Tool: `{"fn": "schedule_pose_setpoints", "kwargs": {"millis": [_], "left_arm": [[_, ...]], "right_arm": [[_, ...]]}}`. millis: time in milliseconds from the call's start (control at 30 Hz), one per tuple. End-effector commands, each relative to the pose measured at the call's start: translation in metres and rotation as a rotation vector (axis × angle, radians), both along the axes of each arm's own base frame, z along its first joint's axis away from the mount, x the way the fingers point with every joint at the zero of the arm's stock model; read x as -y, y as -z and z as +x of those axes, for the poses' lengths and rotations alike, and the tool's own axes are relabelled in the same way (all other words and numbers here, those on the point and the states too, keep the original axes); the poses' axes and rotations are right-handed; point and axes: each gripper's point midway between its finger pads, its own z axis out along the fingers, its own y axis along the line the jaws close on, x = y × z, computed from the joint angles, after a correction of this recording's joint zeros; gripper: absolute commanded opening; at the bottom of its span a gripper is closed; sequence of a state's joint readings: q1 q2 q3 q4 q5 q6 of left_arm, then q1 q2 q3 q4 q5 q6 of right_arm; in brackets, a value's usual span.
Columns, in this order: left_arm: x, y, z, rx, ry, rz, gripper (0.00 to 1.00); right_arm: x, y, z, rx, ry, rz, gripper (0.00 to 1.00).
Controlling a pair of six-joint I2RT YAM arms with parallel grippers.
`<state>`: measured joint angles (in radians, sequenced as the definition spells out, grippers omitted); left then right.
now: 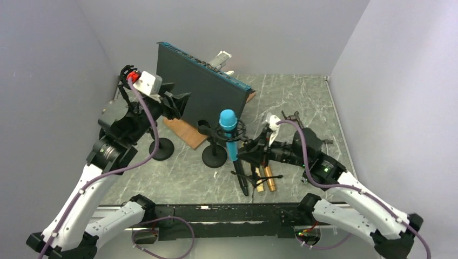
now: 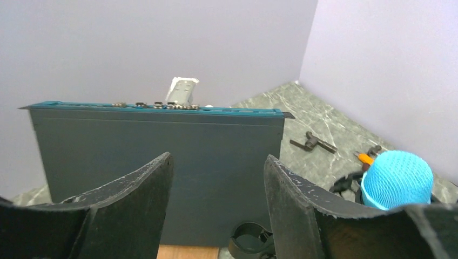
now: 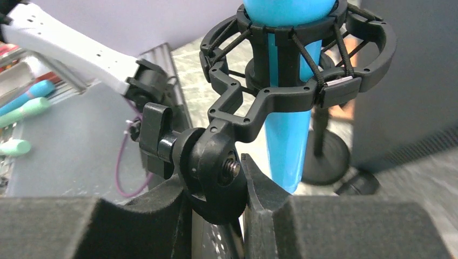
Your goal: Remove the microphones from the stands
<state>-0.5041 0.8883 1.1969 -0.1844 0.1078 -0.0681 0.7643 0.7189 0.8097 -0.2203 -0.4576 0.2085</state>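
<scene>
The blue microphone [image 1: 227, 118] sits upright, head up, in the elastic cradle of the black stand [image 3: 259, 105].

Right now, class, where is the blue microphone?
Top view: the microphone is held up over mid-table in its black shock mount, in front of the dark panel, beside the right end effector.
</scene>
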Motion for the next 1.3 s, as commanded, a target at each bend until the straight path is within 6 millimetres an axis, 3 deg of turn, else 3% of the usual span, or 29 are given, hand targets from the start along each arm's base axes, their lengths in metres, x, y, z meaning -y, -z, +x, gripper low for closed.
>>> {"fn": "schedule_pose_setpoints", "kwargs": {"millis": [0,133,200,300,400,533,667,867,933,1033,1267], "left_arm": [[-0.031,-0.034,-0.017,0.127,-0.102,-0.030,0.67],[-0.059,-0.045,-0.034,0.133,-0.195,-0.079,0.69],[-0.071,-0.044,-0.045,0.114,-0.225,-0.120,0.69],[-0.083,-0.039,-0.063,0.094,-0.234,-0.146,0.67],[-0.092,-0.034,-0.078,0.074,-0.242,-0.156,0.66],[-0.098,-0.024,-0.089,0.066,-0.245,-0.155,0.65],[-0.093,-0.009,-0.086,0.039,-0.226,-0.149,0.66],[-0.082,0.011,-0.078,-0.041,-0.199,-0.124,0.66],[-0.081,0.016,-0.078,-0.055,-0.198,-0.124,0.66],[-0.082,0.024,-0.079,-0.065,-0.203,-0.129,0.66],[-0.077,0.040,-0.075,-0.110,-0.192,-0.119,0.65]], "right_arm": [[-0.039,-0.082,-0.003,0.221,-0.038,0.251,0.00],[-0.088,-0.087,-0.013,0.249,-0.070,0.281,0.00],[-0.106,-0.089,-0.007,0.271,-0.014,0.298,0.00],[-0.125,-0.086,0.011,0.298,0.126,0.320,0.00],[-0.141,-0.081,0.017,0.314,0.150,0.339,0.00],[-0.146,-0.070,0.030,0.325,0.273,0.370,0.00],[-0.146,-0.051,0.042,0.326,0.418,0.369,0.00],[-0.156,-0.035,0.041,0.364,0.631,0.297,0.00],[-0.160,-0.019,0.041,0.390,0.695,0.238,0.00],[-0.156,-0.010,0.044,0.367,0.802,0.247,0.00],[-0.172,0.030,0.044,0.330,0.800,0.179,0.00]]}}
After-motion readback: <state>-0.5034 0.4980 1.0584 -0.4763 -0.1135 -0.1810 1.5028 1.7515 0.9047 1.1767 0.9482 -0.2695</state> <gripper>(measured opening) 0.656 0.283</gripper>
